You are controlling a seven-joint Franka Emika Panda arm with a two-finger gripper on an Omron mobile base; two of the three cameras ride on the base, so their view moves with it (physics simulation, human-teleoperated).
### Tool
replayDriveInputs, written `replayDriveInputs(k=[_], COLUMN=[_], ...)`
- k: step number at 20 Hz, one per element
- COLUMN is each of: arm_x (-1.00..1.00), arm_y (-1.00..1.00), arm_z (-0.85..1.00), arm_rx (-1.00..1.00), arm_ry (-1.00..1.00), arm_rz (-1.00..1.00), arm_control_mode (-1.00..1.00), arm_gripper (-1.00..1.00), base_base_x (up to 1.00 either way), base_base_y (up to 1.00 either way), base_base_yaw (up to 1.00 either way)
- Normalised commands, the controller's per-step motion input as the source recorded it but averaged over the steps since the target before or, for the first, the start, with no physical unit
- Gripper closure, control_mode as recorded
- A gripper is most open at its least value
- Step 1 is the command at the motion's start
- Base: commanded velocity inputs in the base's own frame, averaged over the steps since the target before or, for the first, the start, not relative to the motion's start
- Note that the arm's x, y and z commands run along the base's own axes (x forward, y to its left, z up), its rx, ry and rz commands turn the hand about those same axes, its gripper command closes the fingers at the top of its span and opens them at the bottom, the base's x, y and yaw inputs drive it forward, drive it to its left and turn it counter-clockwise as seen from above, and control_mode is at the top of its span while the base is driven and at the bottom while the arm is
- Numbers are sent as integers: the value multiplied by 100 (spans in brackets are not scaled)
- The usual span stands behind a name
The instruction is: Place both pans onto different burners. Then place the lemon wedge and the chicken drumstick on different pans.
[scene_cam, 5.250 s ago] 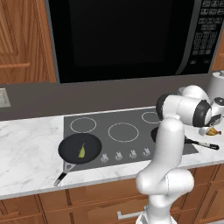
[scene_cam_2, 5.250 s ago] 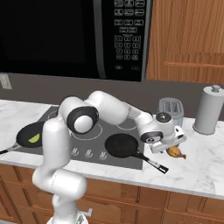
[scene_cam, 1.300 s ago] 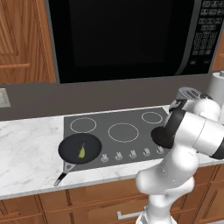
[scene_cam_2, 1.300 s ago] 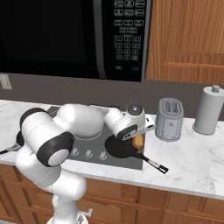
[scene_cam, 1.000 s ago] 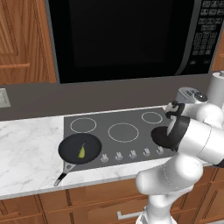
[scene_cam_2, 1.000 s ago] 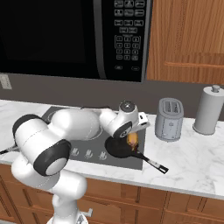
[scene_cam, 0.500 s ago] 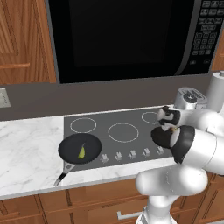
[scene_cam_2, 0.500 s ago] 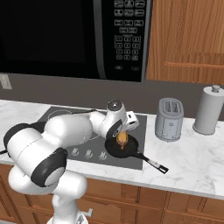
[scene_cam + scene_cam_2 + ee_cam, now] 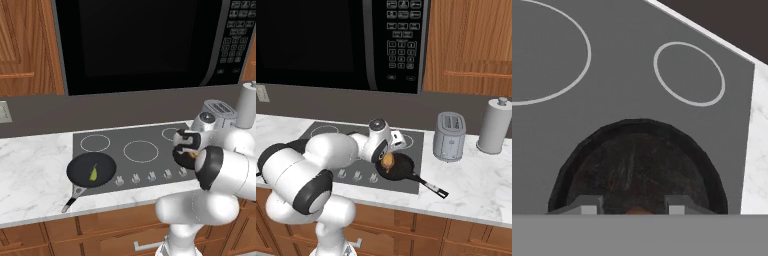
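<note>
Since each food needs its own pan, the left pan (image 9: 91,169) sits far left of the gripper (image 9: 387,164) on a front burner, with the lemon wedge (image 9: 93,173) already lying in it, so that half looks done. Between that pan and the gripper lie bare burners (image 9: 140,151), kept free because only two are needed. The gripper hangs low over the right pan (image 9: 398,168), which sits directly below it on the right front burner, handle pointing away toward the counter (image 9: 476,190). Its jaws stand partly closed around the chicken drumstick (image 9: 387,161), held just above the pan floor, probably so it can be let go without bouncing out. In the hand view the pan's dark bowl (image 9: 637,170) lies just ahead of the fingertips (image 9: 587,206). Right of the gripper stand a toaster (image 9: 449,136) and a paper towel roll (image 9: 496,126), well apart. Count: two pans, one lemon wedge, one drumstick, three burner rings, one toaster, one roll.
</note>
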Motion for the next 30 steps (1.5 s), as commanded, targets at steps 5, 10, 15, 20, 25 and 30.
replayDriveInputs(k=[5,10,15,20,25,30], arm_x=[1,0,1,13,27,28], arm_y=[3,0,0,0,0,0], arm_z=[-30,-23,-15,-1,0,0], arm_rx=[0,0,0,0,0,0], arm_ry=[0,0,0,0,0,0], arm_rz=[0,0,0,0,0,0], arm_control_mode=[-100,-100,-100,-100,-100,-100], arm_gripper=[100,100,100,100,100,100], base_base_x=[0,0,0,0,0,0], base_base_y=[0,0,0,0,0,0], base_base_yaw=[0,0,0,0,0,0])
